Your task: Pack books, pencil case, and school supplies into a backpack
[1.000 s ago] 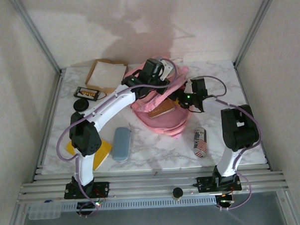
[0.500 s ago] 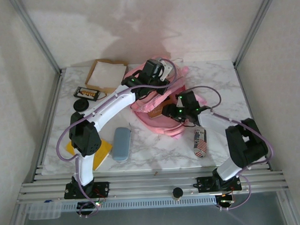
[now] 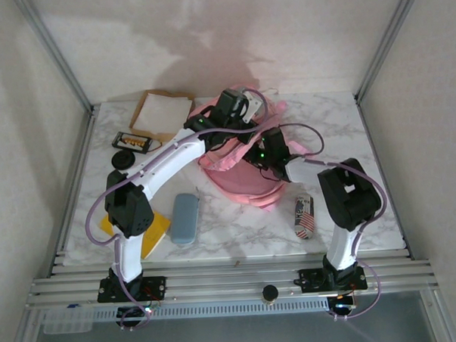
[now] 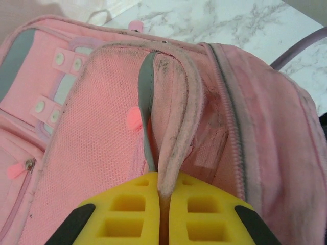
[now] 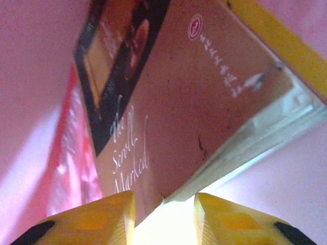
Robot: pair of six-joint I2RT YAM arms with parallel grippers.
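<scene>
I see a white-grey marble counter (image 3: 238, 227), pale walls (image 3: 207, 35) on 3 sides, alu frame posts (image 3: 53, 54) at the back corners, and slotted alu rails (image 3: 233, 280) along the near edge. Light's soft, w/ blurry shadows on the back wall.

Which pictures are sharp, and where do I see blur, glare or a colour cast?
Top external: sharp, evenly lit, soft shadows on the back wall. Left wrist: backpack fabric in crisp focus. Right wrist: brown book soft from closeness, pink cast all over, white glare by the right gripper.
</scene>
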